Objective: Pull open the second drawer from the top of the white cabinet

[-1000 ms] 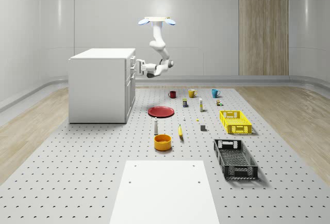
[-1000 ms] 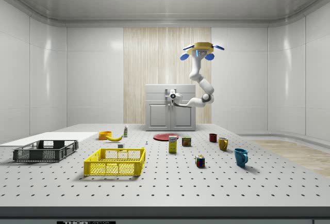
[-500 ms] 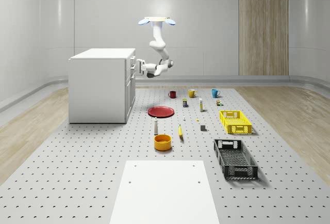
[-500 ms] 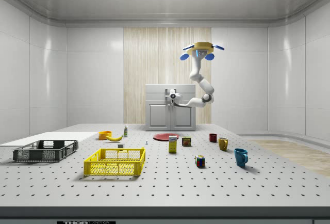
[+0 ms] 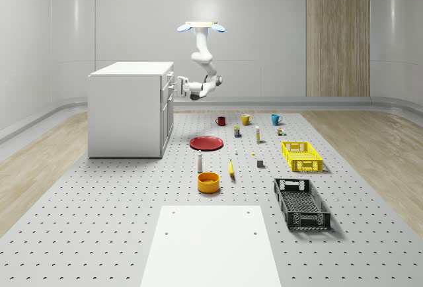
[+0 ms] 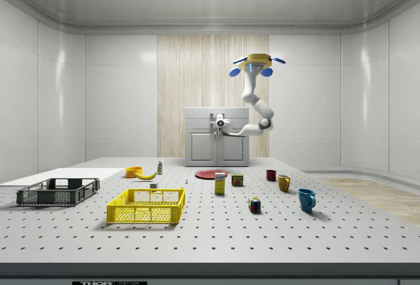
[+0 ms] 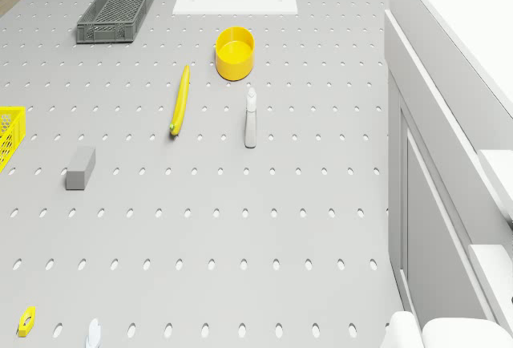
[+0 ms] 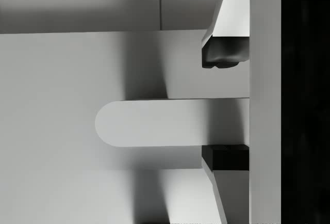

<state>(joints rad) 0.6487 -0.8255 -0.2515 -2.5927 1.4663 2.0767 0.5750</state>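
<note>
The white cabinet (image 5: 125, 108) stands on the pegboard table at the whole-scene view's left, and also appears as the cabinet (image 6: 216, 144) and the cabinet (image 7: 449, 163). The drone (image 5: 200, 27) hovers in front of its drawer side, well above the table; the drone (image 6: 257, 65) is higher than the cabinet top. The arm reaches down and back to the upper drawers. My gripper (image 5: 173, 87) is at the cabinet front, level with the gripper (image 6: 221, 123). In the wrist view my gripper (image 8: 224, 108) is open around a rounded handle (image 8: 154, 122). One fingertip (image 8: 224, 154) touches it; the other fingertip (image 8: 221, 59) stands apart from it.
A red plate (image 5: 206, 143), a white bottle (image 5: 199, 161), a banana (image 5: 231, 168) and an orange bowl (image 5: 208, 182) lie on the table in front of the cabinet. Three mugs (image 5: 246, 120), a yellow crate (image 5: 302, 156) and a black crate (image 5: 301, 203) lie further right. A white board (image 5: 210, 244) lies nearest.
The arm's elbow and gripper have shifted slightly away from the cabinet front. The drone holds its place. The cabinet's second drawer has come out slightly.
</note>
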